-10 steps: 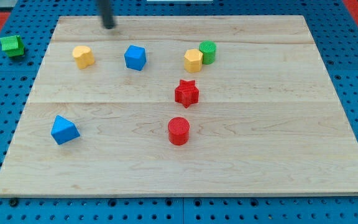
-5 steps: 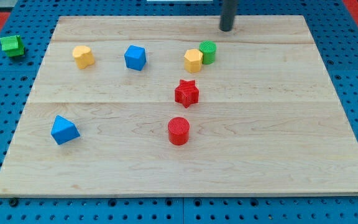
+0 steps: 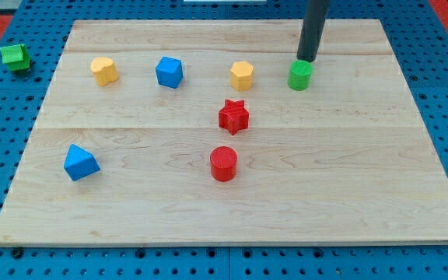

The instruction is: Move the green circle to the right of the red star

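The green circle (image 3: pixel 300 75) stands on the wooden board (image 3: pixel 348 171), up and to the right of the red star (image 3: pixel 233 116). My tip (image 3: pixel 307 60) is just above the green circle, touching or nearly touching its top edge. The rod rises out of the view's top. The red star sits near the board's middle.
A yellow hexagon block (image 3: pixel 242 75) lies left of the green circle. A blue cube (image 3: pixel 169 71) and another yellow block (image 3: pixel 104 70) lie further left. A red circle (image 3: pixel 223 164) is below the star. A blue block (image 3: pixel 80 162) is at lower left. A green block (image 3: pixel 14 56) lies off the board.
My tip swept right along the board's top, then came nearer behind the green circle. The green circle moved right, away from the yellow hexagon block it was touching.
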Available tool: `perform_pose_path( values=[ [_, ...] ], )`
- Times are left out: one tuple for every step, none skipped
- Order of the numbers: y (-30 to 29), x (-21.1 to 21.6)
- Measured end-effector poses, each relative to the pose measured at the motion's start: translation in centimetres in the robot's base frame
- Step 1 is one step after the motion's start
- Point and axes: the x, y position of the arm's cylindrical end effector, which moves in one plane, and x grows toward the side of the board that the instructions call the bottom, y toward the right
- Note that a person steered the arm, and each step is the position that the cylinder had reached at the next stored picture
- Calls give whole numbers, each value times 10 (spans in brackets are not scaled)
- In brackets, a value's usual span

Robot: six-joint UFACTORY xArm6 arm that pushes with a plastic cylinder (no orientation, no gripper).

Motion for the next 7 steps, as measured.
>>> perform_pose_path(
  values=[
    [13, 57],
    [11, 109],
    [11, 75],
    [-42, 58],
    [-72, 73],
    [-75, 58],
    [-109, 63]
  ],
)
